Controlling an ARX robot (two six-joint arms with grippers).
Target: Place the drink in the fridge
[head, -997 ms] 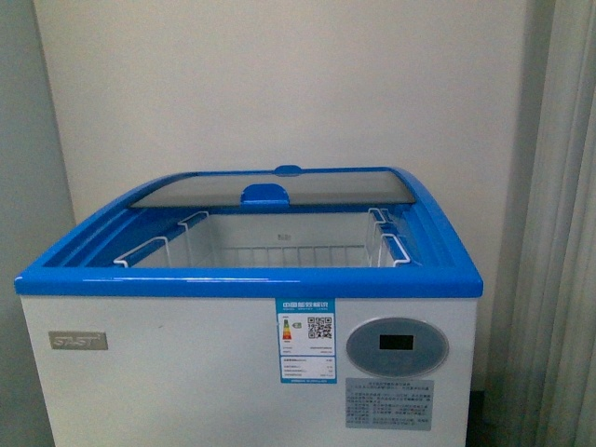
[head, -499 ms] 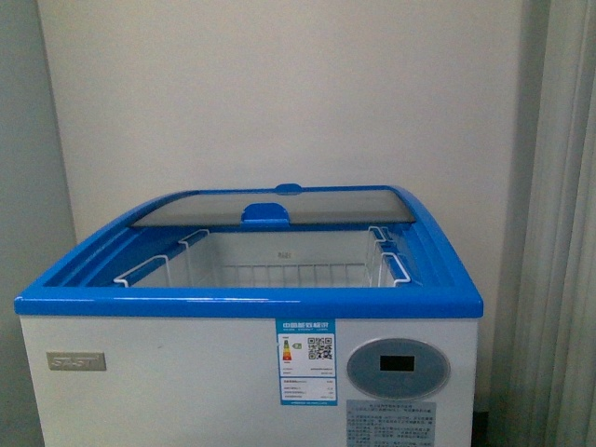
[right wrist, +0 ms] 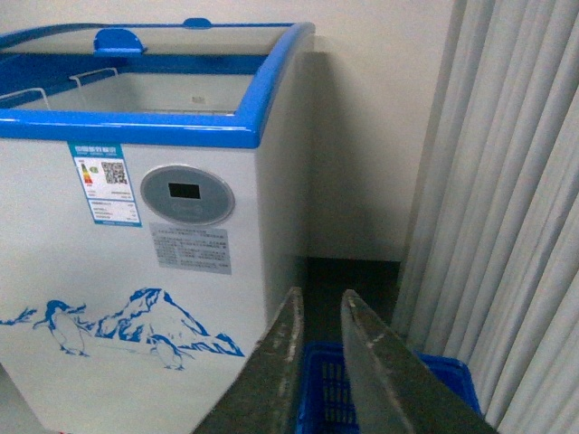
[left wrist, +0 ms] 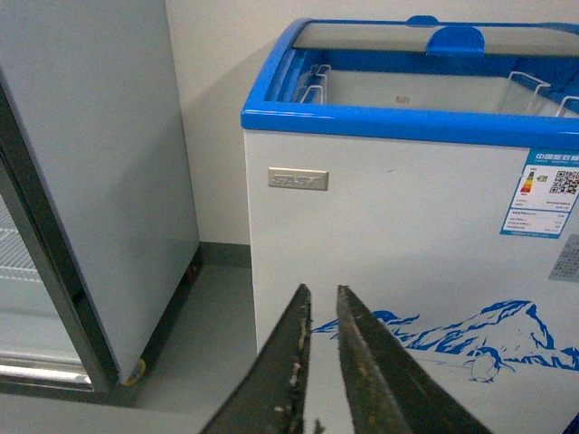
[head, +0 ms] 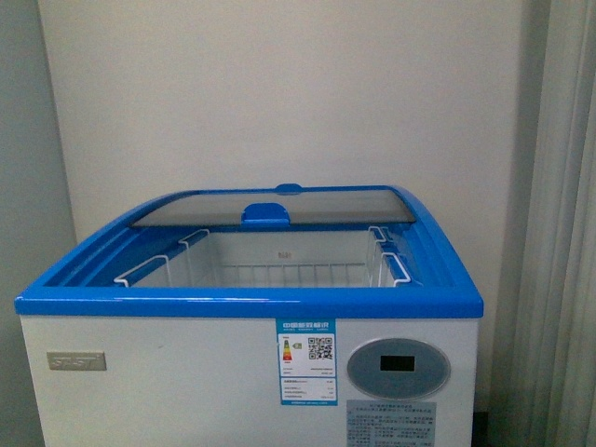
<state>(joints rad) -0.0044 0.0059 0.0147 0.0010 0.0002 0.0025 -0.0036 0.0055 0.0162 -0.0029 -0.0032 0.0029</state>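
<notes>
1. Fridge [head: 140,382] right ahead in the front view, filling the lower half, white with a blue top rim [head: 247,303].
2. Glass lid [head: 270,207] slid back toward 12 o'clock, so the top is open at the near side.
3. White wire basket [head: 279,270] hanging inside the open part, with nothing seen in it.
4. Grey oval display [head: 398,369] at 5 o'clock on the fridge front, just beside a blue label [head: 306,362].
5. Blue crate [right wrist: 380,398] on the floor at 3 o'clock of the fridge, near the curtain [right wrist: 507,226]; cannot tell what is in it.
6. Tall grey cabinet [left wrist: 99,163] at 9 o'clock of the fridge.
7. Left gripper [left wrist: 323,312]: fingers almost together, only a thin gap, holding nothing.
8. Right gripper [right wrist: 321,316]: fingers with a small gap, holding nothing.
9. Compared with one second ago: fridge sits lower in the front view, more wall above it; about the same as half a second ago.
</notes>
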